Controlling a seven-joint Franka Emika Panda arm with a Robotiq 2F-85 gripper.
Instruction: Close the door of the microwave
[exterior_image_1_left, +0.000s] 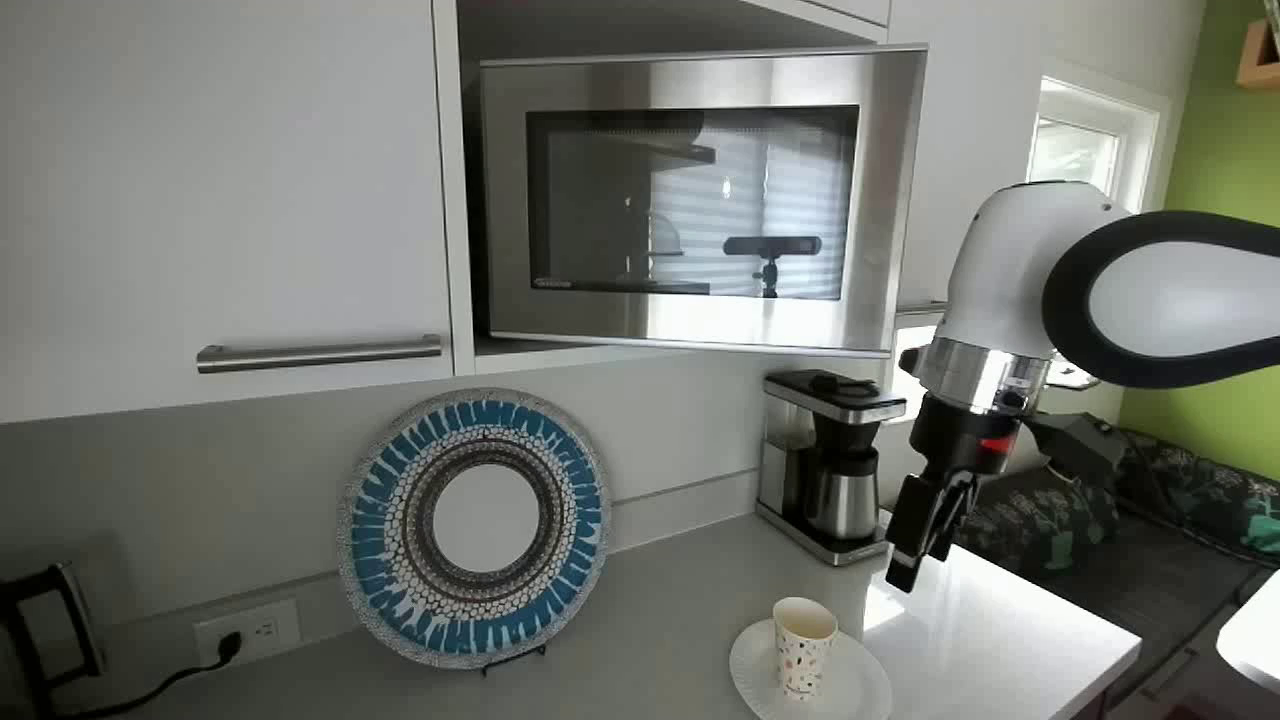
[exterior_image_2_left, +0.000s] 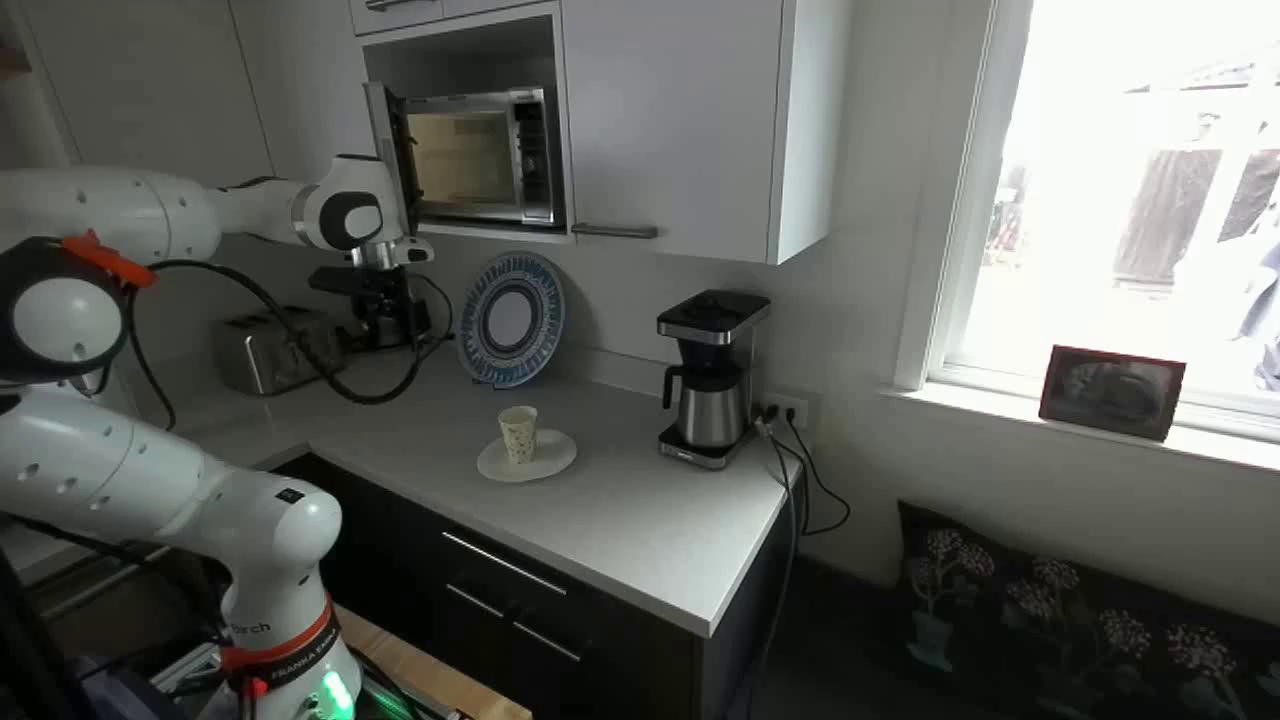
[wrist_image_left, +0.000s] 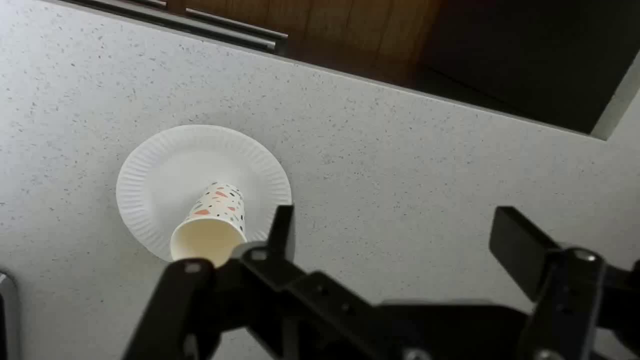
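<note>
The microwave's door, a steel-framed panel with a dark glass window, stands open. It fills the upper middle in an exterior view (exterior_image_1_left: 690, 200) and shows nearly edge-on in an exterior view (exterior_image_2_left: 384, 130), swung out to the left. The microwave (exterior_image_2_left: 533, 150) sits in a cabinet niche with its lit cavity exposed; from the other angle the door hides most of its body. My gripper (exterior_image_1_left: 922, 565) points down, below and apart from the door; it also hangs below the door in an exterior view (exterior_image_2_left: 385, 330). In the wrist view the gripper (wrist_image_left: 395, 210) is open, with nothing between its fingers.
A paper cup (wrist_image_left: 220, 207) stands on a white paper plate (wrist_image_left: 145, 170) on the counter (wrist_image_left: 390, 150) under the gripper. A coffee maker (exterior_image_1_left: 850, 490), a round decorative plate (exterior_image_1_left: 375, 530) and a toaster (exterior_image_2_left: 262, 355) stand along the wall. White cabinet doors (exterior_image_2_left: 670, 120) flank the niche.
</note>
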